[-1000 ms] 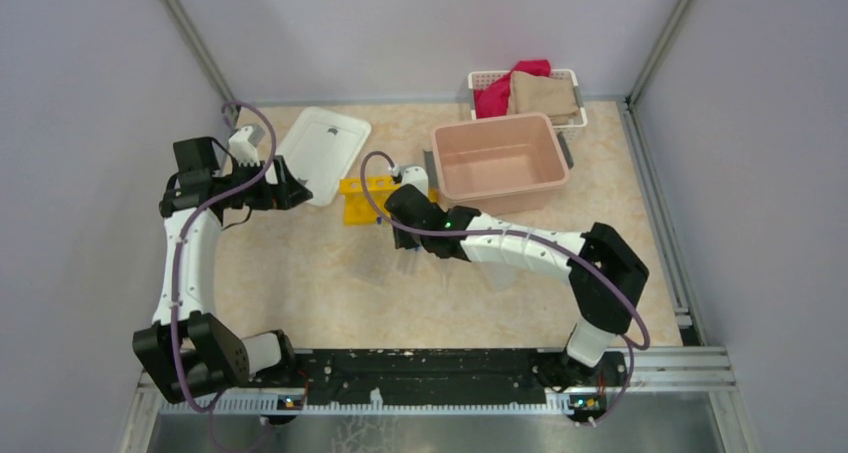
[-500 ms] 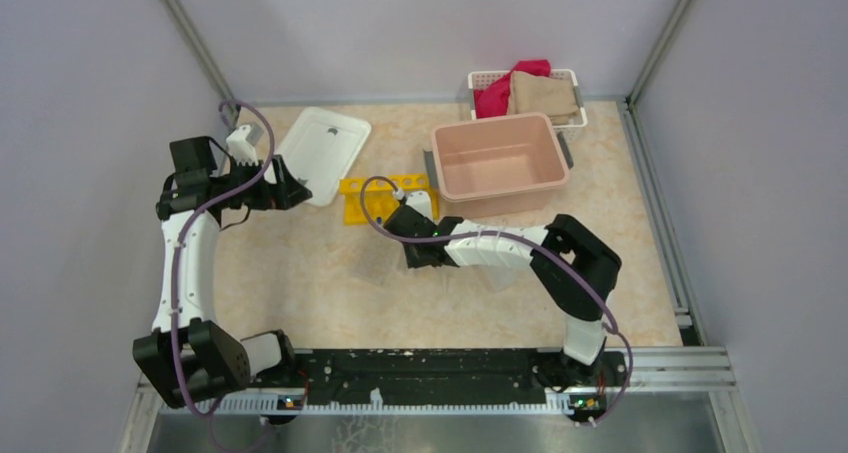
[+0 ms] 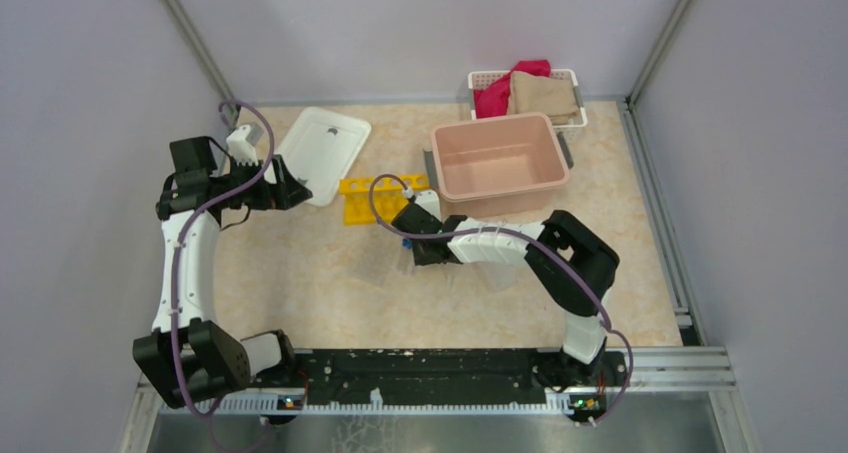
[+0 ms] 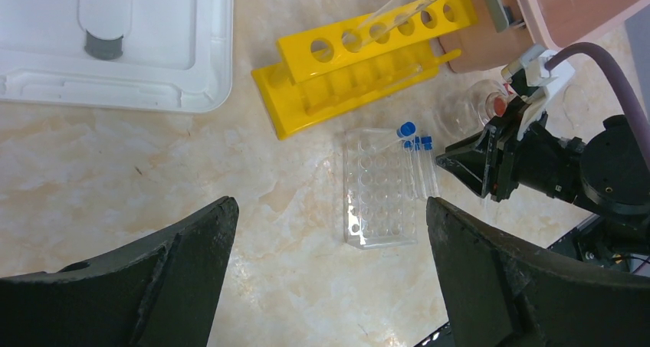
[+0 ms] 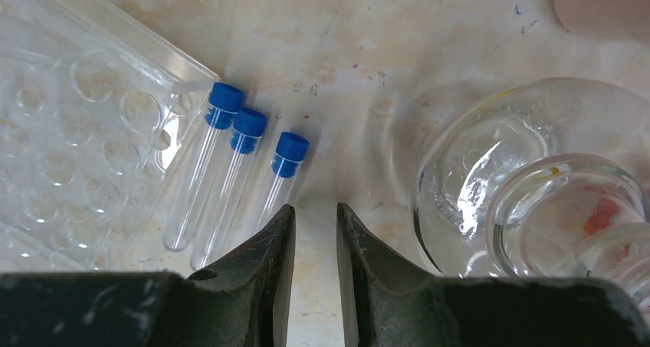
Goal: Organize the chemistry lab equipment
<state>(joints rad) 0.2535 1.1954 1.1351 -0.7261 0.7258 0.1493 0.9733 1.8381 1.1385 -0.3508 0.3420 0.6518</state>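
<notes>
Three small clear tubes with blue caps (image 5: 234, 159) lie side by side on the table against the edge of the clear tube rack (image 5: 69, 132). My right gripper (image 5: 316, 207) hovers low just beside them, its jaws a narrow gap apart with only bare table between. One finger hides the bottom end of the nearest tube. The clear round flask (image 5: 490, 155) lies right of that gripper. The yellow rack (image 4: 360, 63) holds one long clear tube (image 4: 398, 6). My left gripper (image 4: 329, 209) hangs wide open and empty, high over the table left of the clear rack (image 4: 379, 190).
A white lid (image 3: 325, 153) lies at the back left, under my left arm. The pink tub (image 3: 440, 138) stands behind the flask, right of the yellow rack (image 3: 365, 195). A white basket (image 3: 480, 78) of red and tan cloths sits at the back right.
My right arm pulled back from the yellow rack and came down beside the tubes by the clear rack, its jaws narrowing. My left arm has not moved.
</notes>
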